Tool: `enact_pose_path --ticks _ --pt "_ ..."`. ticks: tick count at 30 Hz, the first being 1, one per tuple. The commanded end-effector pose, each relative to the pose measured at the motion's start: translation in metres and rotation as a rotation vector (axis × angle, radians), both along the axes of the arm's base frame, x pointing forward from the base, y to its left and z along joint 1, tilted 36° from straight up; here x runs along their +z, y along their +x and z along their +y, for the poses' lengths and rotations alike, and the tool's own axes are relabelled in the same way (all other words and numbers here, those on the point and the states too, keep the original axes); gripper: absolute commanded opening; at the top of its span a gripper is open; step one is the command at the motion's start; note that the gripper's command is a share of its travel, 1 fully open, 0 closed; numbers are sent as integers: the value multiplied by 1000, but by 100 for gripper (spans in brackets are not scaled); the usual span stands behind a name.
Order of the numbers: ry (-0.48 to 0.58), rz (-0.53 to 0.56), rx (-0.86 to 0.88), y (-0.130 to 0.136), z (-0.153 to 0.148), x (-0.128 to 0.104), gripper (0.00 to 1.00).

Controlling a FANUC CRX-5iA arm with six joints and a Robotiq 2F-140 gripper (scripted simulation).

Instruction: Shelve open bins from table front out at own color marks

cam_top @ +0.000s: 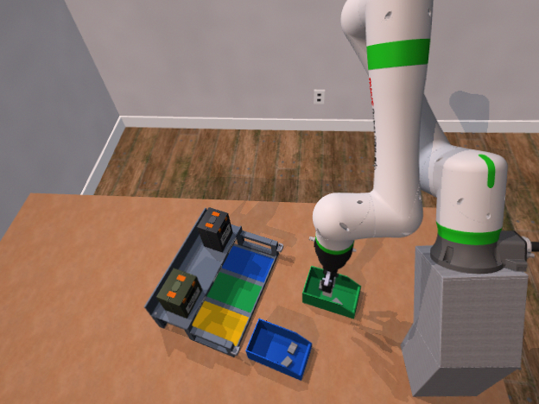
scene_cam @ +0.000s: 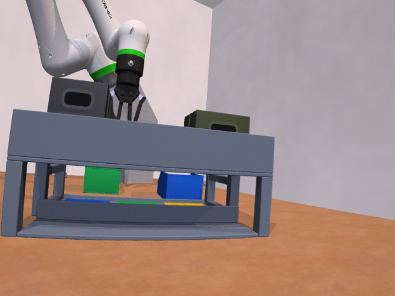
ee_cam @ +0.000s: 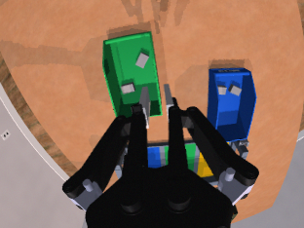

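Green bin (cam_top: 332, 293) sits on the table (cam_top: 90, 250) right of centre in the top view, well apart from the shelf (cam_top: 174, 260); the blue bin (cam_top: 278, 349) lies lower centre, just beside the shelf's yellow end. My gripper (ee_cam: 156, 94) hangs over the green bin's near wall, fingers parted only a narrow gap and holding nothing, one either side of that wall as far as the wrist view lets me judge. I read this as the reach-to-grasp step on the first bin, neither bin placed yet. Next move as I see it: come down so the wall sits between the pads, close, lift level so the two grey parts (ee_cam: 141, 60) stay in, then carry to the green mark (cam_top: 233, 290). The wrist view shows the finger-to-wall alignment, which the top view hides under the wrist. The exterior view shows the front lip (scene_cam: 131, 212) and low board, but the shelf blocks the fingertips there.
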State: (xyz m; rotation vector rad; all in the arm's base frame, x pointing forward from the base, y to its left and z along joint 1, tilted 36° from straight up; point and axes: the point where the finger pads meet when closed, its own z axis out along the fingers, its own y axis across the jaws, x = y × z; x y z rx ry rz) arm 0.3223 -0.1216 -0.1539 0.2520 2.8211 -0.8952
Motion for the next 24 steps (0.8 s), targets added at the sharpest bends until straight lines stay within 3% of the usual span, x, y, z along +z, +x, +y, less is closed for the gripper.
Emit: enact_pose_path --ticks 1,24 --pt "0 -1 1 1 -3 -4 15" --pt "0 -1 1 5 -27 -37 15"
